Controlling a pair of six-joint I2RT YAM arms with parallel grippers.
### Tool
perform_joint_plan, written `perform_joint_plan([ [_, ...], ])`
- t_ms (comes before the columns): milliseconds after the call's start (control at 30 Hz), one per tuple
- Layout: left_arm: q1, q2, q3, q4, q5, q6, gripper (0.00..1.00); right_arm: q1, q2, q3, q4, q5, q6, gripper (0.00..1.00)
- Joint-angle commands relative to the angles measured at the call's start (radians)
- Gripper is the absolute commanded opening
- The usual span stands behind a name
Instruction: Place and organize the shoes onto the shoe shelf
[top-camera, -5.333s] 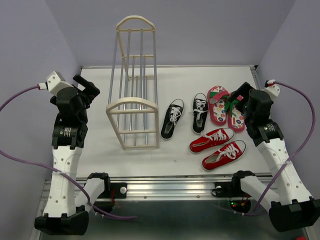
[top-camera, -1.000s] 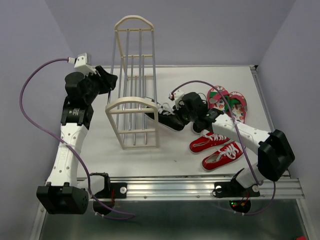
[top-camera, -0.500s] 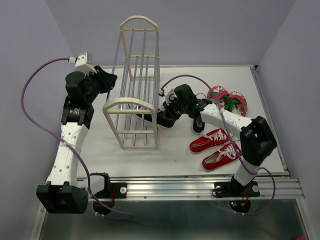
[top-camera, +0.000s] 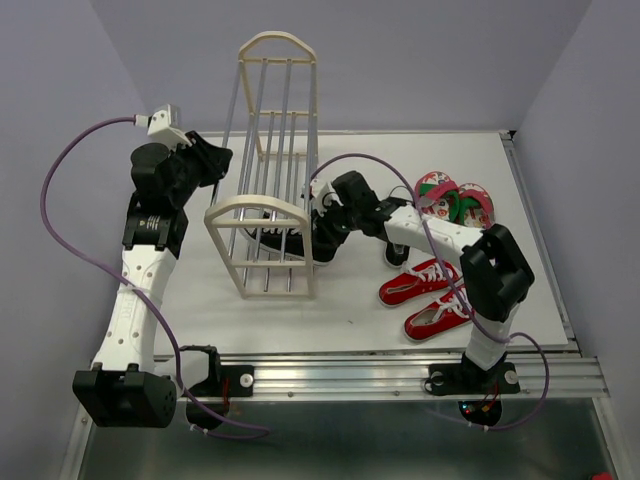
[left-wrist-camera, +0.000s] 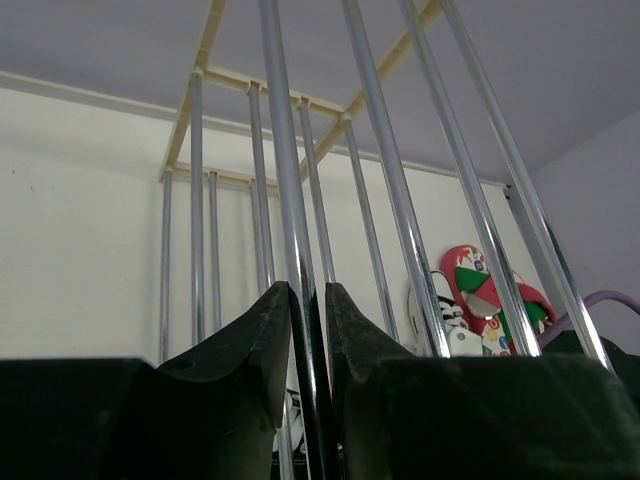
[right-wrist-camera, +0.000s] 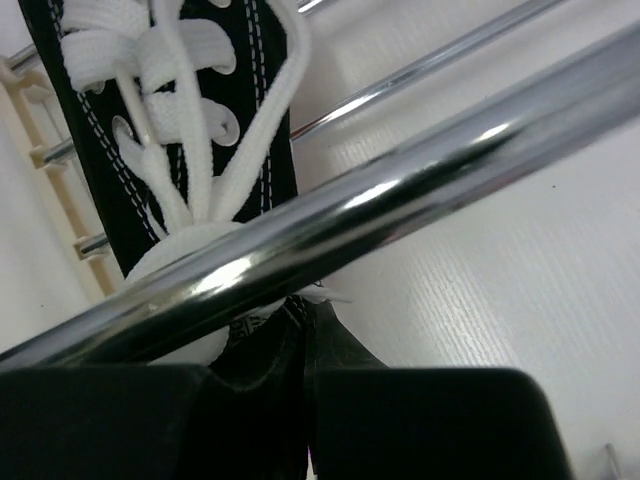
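Only the overhead view gives the whole layout. The shoe shelf (top-camera: 262, 205) stands left of centre on the table (top-camera: 350, 310). The left gripper (top-camera: 222, 160) is at its left side and the right gripper (top-camera: 322, 228) reaches in low from the right. That view also shows the rest of the shoes on the table to the right of the shelf: the second black sneaker (top-camera: 396, 252), mostly hidden under the right arm, the red sneakers (top-camera: 420, 285) nearer the front edge, and the flip-flops (top-camera: 450, 198) further back.

The overhead view can't show the actual grips, but the wrist cams do. In the left wrist view the left gripper (left-wrist-camera: 308, 295) has its fingers (left-wrist-camera: 255, 350) pinched onto one silver rod (left-wrist-camera: 300, 250) of the shelf, with barely any gap. In the right wrist view the right gripper (right-wrist-camera: 305, 330) is clamped tight on the black sneaker (right-wrist-camera: 200, 130), holding the end nearest the camera, so the shoe sticks out straight ahead past the fingertips. A shelf rod (right-wrist-camera: 420, 180) cuts diagonally across in front of the shoe.

From above, the black sneaker (top-camera: 295, 235) sits between the rods low in the shelf, just left of the right gripper.

The shoe is black canvas with white stitching, fat white laces through metal eyelets, and a white rubber sole edge.
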Motion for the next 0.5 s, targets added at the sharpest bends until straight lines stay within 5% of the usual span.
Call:
perform_joint_plan([
  [0, 0.002, -0.014, -0.005, 0.022, -0.053, 0.033, 0.24, 0.016, 0.001, 0.05, 0.054, -0.055, -0.012, 0.01],
  [467, 0.002, -0.004, -0.014, 0.025, -0.04, 0.018, 0.23, 0.047, 0.04, 0.017, 0.094, -0.078, -0.072, 0.09],
])
